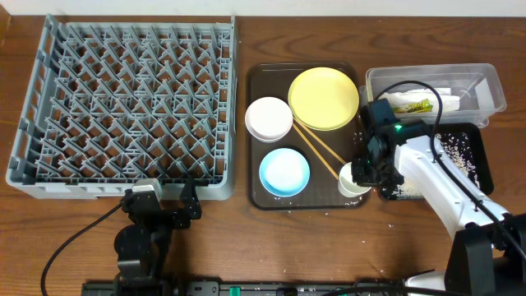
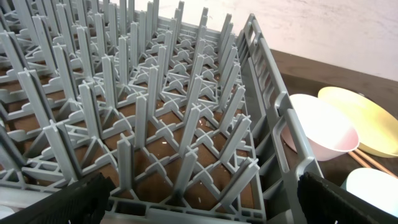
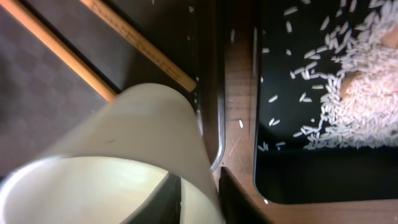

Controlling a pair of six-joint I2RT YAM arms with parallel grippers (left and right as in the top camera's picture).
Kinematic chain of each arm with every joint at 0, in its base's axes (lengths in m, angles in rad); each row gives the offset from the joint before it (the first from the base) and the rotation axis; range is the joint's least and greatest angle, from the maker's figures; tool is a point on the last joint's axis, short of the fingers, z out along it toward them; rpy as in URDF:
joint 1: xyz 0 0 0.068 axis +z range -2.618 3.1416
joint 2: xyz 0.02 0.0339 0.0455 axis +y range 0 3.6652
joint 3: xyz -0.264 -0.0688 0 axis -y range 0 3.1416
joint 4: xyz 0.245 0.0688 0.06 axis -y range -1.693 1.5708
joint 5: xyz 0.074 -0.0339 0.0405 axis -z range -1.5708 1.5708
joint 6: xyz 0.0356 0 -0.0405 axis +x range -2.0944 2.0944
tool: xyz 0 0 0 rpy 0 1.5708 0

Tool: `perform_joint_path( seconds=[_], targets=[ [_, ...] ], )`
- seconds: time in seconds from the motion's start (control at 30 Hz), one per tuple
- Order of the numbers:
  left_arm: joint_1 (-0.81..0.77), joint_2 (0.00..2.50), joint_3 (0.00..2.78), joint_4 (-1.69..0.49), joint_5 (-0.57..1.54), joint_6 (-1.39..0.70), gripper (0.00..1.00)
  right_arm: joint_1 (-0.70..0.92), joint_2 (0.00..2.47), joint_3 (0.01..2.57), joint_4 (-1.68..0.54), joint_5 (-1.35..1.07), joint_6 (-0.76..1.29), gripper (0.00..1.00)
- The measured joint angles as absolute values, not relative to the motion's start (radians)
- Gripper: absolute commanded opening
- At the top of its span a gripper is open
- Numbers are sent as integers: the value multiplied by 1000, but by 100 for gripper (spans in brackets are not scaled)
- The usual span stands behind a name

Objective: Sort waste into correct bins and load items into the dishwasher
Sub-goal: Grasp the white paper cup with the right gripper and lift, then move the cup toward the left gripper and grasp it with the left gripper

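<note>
My right gripper is clamping the small white cup by its wall, one finger inside and one outside. The cup is at the brown tray corner, just beside the black tray holding rice. My left gripper is hanging released, fingers spread wide, at the dish rack edge.

White right arm, black left arm, black cables, green light
</note>
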State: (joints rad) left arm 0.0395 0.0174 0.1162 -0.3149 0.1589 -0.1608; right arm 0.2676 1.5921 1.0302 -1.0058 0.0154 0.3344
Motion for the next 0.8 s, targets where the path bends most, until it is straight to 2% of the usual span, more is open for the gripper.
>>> perform_joint_path(
  seconds=[0.4, 0.6, 0.8],
  targets=[
    [39, 17, 116, -315, 159, -161, 98, 268, 1567, 1036, -1014, -60, 336, 1],
    [39, 17, 117, -315, 163, -194, 98, 268, 1452, 1134, -1026, -123, 328, 1],
    [39, 21, 126, -330, 260, -276, 98, 268, 1348, 1202, -962, -184, 324, 1]
  ],
)
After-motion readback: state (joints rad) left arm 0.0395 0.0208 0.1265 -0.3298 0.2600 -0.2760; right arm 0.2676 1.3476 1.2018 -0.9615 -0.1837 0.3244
